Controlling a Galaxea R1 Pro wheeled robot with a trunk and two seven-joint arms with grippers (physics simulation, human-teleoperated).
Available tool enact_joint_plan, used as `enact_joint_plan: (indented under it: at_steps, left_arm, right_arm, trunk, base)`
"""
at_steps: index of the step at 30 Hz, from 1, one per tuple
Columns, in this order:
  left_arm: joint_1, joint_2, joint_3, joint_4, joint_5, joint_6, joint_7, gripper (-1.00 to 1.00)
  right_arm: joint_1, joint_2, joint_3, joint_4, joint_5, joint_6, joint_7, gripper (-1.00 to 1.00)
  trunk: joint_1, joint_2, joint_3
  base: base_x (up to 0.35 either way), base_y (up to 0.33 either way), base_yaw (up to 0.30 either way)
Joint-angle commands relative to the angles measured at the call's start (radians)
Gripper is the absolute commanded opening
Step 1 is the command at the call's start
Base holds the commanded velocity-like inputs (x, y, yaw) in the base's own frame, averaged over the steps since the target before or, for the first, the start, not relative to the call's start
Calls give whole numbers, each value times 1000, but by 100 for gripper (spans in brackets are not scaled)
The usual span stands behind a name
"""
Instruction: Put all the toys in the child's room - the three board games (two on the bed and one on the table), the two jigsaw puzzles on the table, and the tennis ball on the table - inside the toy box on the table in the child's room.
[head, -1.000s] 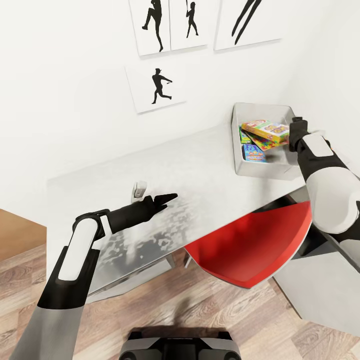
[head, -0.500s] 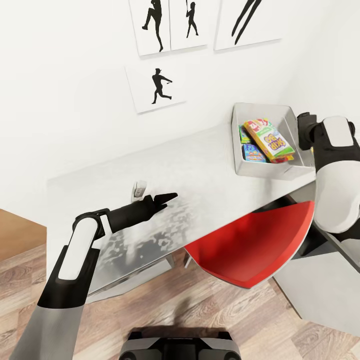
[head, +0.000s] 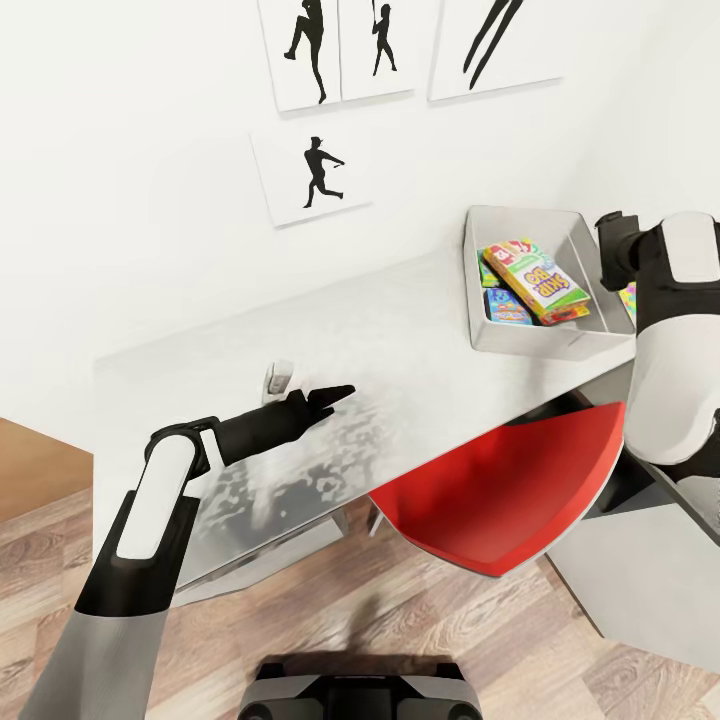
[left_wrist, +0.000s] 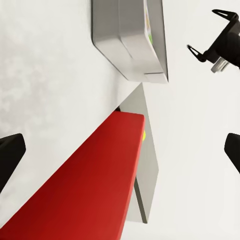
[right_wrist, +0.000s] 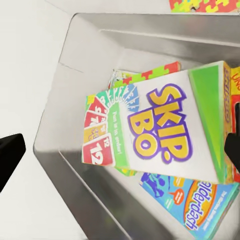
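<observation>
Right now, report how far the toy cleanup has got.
Done: the Skip-Bo box lies in the toy box on other game boxes, including a blue one. The right hand is open, empty. Left: a jigsaw puzzle lies outside the rim.

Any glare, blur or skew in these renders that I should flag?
Head view: tilted, mottled reflections on the glossy table, wall nearly blown out white. Right wrist view: Skip-Bo box print is sharp, the dark fingers at the edges soft. Left wrist view: red chair flatly lit, little shading.
</observation>
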Motion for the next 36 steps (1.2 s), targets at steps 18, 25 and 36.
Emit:
enact_joint_plan:
  at_steps: [18, 25, 36]
  left_arm:
    - [-63, -5, -2, -3, 6, 4, 25, 100]
    - [-157, -6, -12, -3, 5, 22, 82, 100]
    - [-256, 5, 3, -6, 31, 24, 190, 100]
  right_arm:
    - [303, -27, 1, -711, -10, 471, 160, 100]
    - [513, -116, 1, -854, -6, 541, 390, 100]
    - [596, -194, -26, -914, -39, 577, 546, 100]
  trunk:
    - [1, -2, -1]
    - [1, -2, -1]
    - [1, -2, -1]
  base:
    - [0, 0, 0]
    - [0, 0, 0]
    - [0, 0, 0]
